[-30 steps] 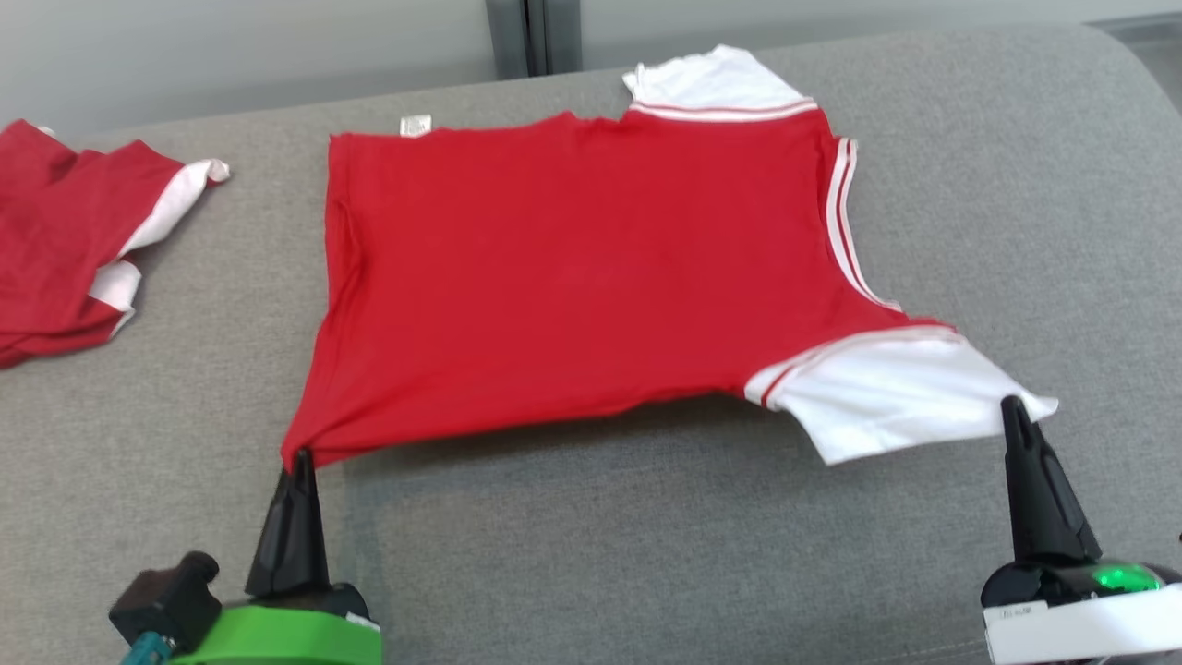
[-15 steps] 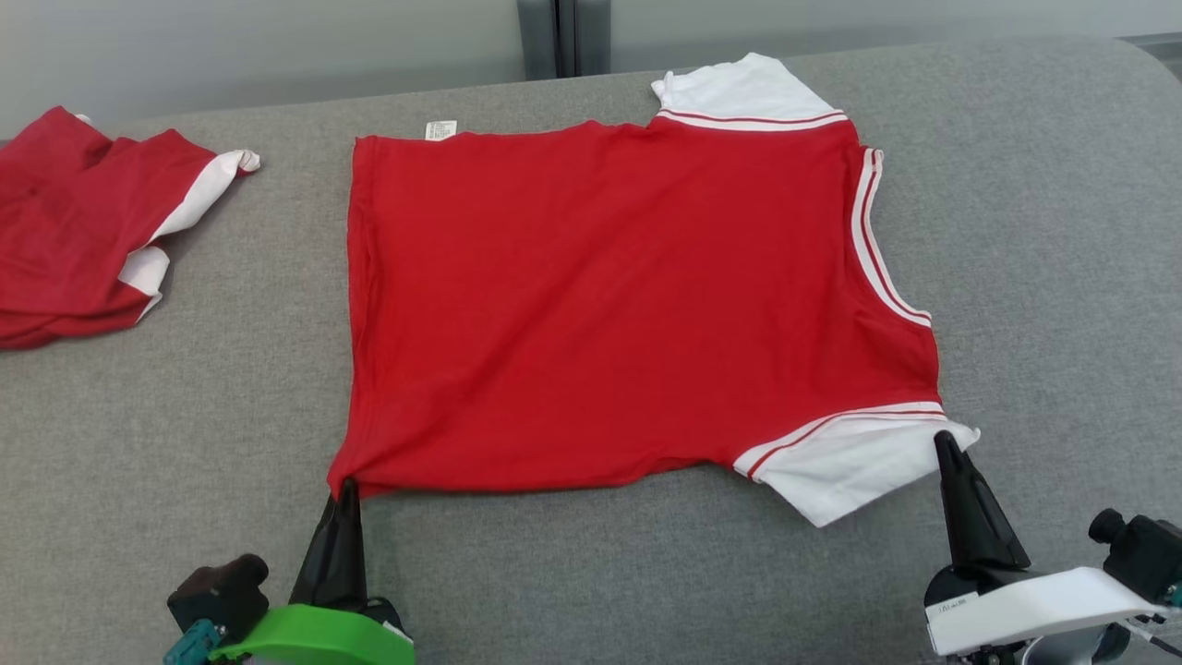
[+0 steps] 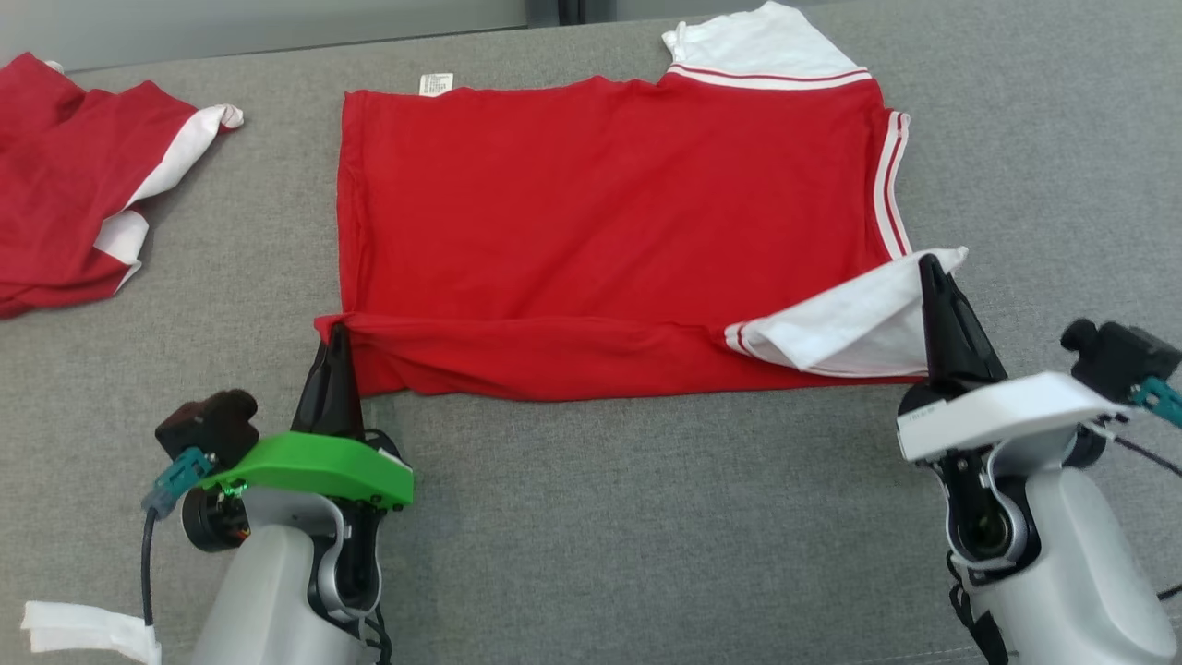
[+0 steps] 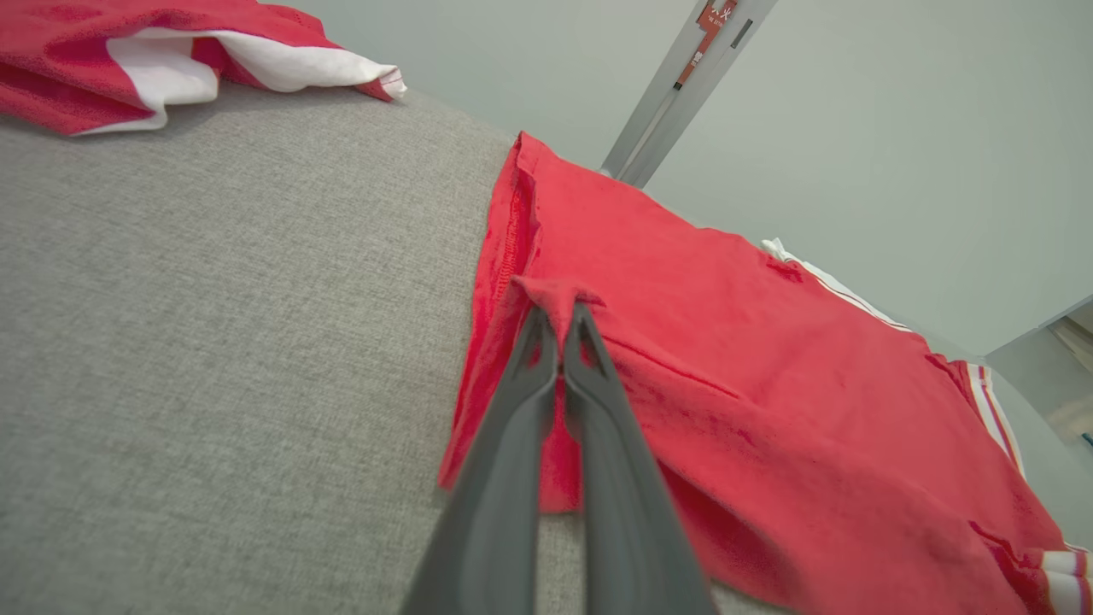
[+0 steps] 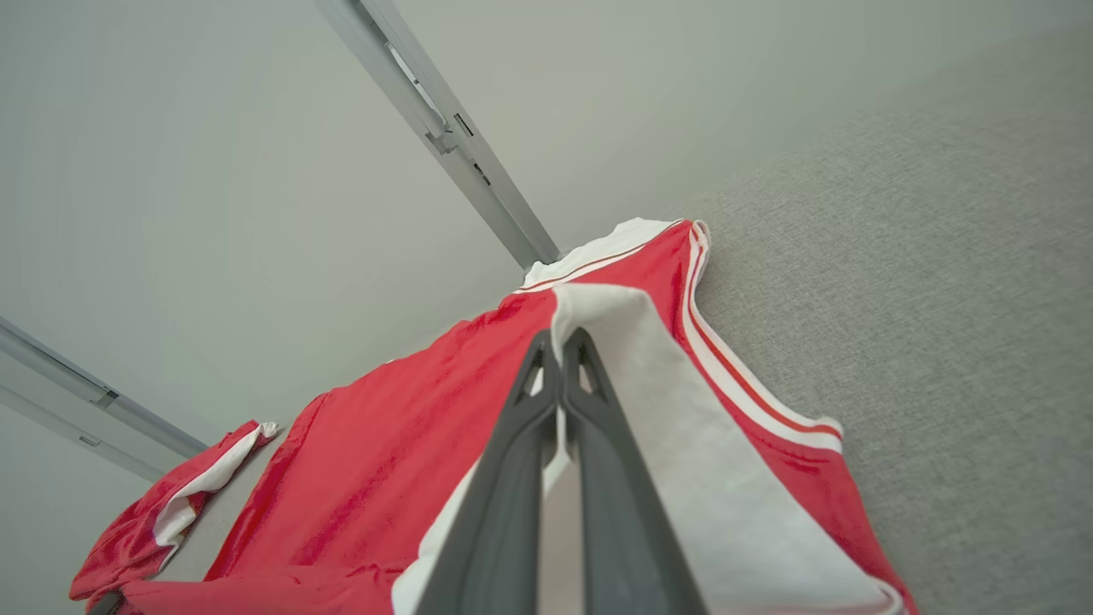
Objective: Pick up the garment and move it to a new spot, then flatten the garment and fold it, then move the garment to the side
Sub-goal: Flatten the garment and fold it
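**A:** What is lying on the grey fabric-covered counter?

**B:** A red short-sleeved T-shirt with white sleeves is lying at its centre, with the 6 o'clock edge doubling over. A crumpled red-and-white garment is sitting at 10 o'clock.

**A:** And the fingers?

**B:** The left gripper is pinching the shirt's 7 o'clock hem corner. The right gripper is pinching the folded-over white sleeve at 4 o'clock.

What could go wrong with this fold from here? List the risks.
1. The left gripper pinches just a small tip of the red shirt at its hem corner; it could slip out mid-fold.
2. The right gripper holds the white sleeve and sits farther forward than the left, so the crease may come out skewed.
3. Another red garment lies to the left; moving the shirt there could pile them.
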You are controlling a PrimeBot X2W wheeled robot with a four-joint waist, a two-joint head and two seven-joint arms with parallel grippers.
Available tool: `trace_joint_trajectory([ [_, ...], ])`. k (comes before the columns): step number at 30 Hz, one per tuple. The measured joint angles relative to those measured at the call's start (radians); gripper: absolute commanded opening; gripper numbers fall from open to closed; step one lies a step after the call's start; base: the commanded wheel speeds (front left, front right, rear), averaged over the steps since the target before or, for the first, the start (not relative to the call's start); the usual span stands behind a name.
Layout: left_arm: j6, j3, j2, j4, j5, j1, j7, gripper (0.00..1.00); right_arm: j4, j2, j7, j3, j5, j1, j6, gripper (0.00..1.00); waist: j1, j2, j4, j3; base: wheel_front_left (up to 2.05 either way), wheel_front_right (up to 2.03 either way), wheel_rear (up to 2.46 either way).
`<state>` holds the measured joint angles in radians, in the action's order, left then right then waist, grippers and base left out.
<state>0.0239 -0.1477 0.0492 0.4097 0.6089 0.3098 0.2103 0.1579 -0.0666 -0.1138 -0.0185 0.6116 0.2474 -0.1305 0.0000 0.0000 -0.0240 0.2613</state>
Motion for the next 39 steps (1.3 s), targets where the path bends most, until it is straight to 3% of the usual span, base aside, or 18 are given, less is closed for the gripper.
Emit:
trace_joint_trajectory([
  [9,-0.023,-0.031,-0.001,0.184,0.037,0.171,0.007,0.0,0.287,-0.04,-0.013,-0.042,-0.03,0.266,0.0,0.0,0.0,0.0,0.006,0.061,0.0,0.0,0.0],
  [22,-0.018,-0.067,-0.001,0.322,0.041,0.272,0.037,0.0,0.59,-0.058,-0.068,-0.102,-0.017,0.467,0.0,0.0,0.0,0.0,0.019,0.089,0.0,0.0,0.0],
  [23,-0.019,-0.069,-0.001,0.328,0.041,0.277,0.039,0.22,0.613,-0.058,-0.075,-0.108,-0.015,0.48,0.0,0.0,0.0,0.0,0.021,0.089,0.0,0.0,0.0],
  [24,-0.02,-0.069,-0.001,0.33,0.041,0.281,0.041,0.48,0.629,-0.058,-0.078,-0.112,-0.013,0.489,0.0,0.15,0.0,0.0,0.022,0.089,0.0,0.0,0.0],
  [25,-0.02,-0.071,-0.001,0.332,0.04,0.284,0.046,1.0,0.648,-0.058,-0.082,-0.116,-0.009,0.499,0.0,0.44,0.0,0.0,0.024,0.089,0.0,0.0,0.0],
  [26,-0.02,-0.071,-0.001,0.332,0.04,0.286,0.046,1.0,0.665,-0.057,-0.088,-0.119,-0.006,0.509,0.0,0.99,0.0,0.0,0.025,0.089,0.0,0.0,0.0],
  [33,-0.021,-0.055,-0.001,0.248,0.018,0.277,0.052,1.0,0.743,-0.053,-0.109,-0.138,0.009,0.585,0.0,1.0,0.0,0.0,0.033,0.087,0.0,0.0,0.0],
  [39,-0.016,-0.037,0.001,0.162,-0.007,0.184,0.053,1.0,0.723,-0.063,-0.133,-0.187,0.005,0.602,0.0,1.0,0.0,0.0,0.034,0.069,0.0,0.0,0.0],
])
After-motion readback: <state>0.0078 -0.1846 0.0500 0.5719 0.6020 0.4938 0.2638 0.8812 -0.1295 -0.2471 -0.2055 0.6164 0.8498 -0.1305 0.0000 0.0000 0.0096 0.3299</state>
